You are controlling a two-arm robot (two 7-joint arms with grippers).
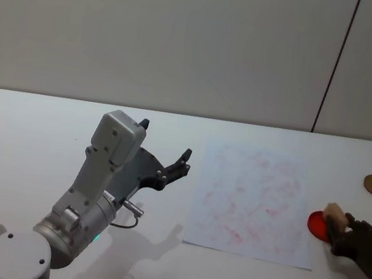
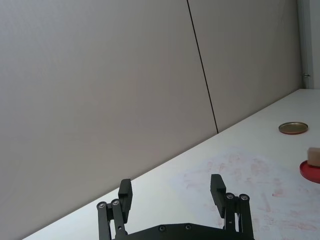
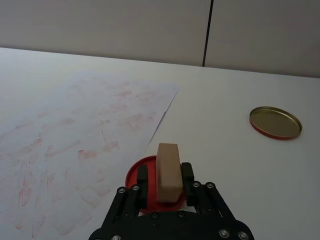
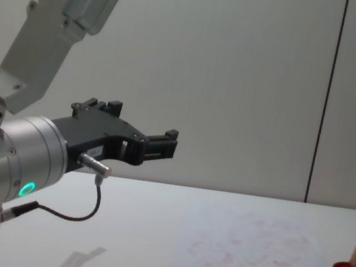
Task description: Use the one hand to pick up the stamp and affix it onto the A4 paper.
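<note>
The biggest thing I see is the white table, smooth and flat. On it lies the A4 paper, a thin floppy sheet with faint red smudges all over it. It lies flat, and it looks light enough to slide if I drag something across it.

My left gripper hangs in the air over the left side of the table, well away from the paper. Its fingers are spread wide with nothing between them, and it looks parked.

My right gripper is just off the right edge of the paper. Its two black fingers are opening around the stamp, one on each long side. The stamp is a small tan block, like wood, with flat sides and soft corners. It sits over the red ink pad — a flat round dish — but I can't tell if it is touching the ink. Farther back on the table lies a round gold lid.

I think the stamp is hard and light (wood does not squash), so a firm hold on its flat sides should work. It could tip if I hold it near the top — low is better.
</note>
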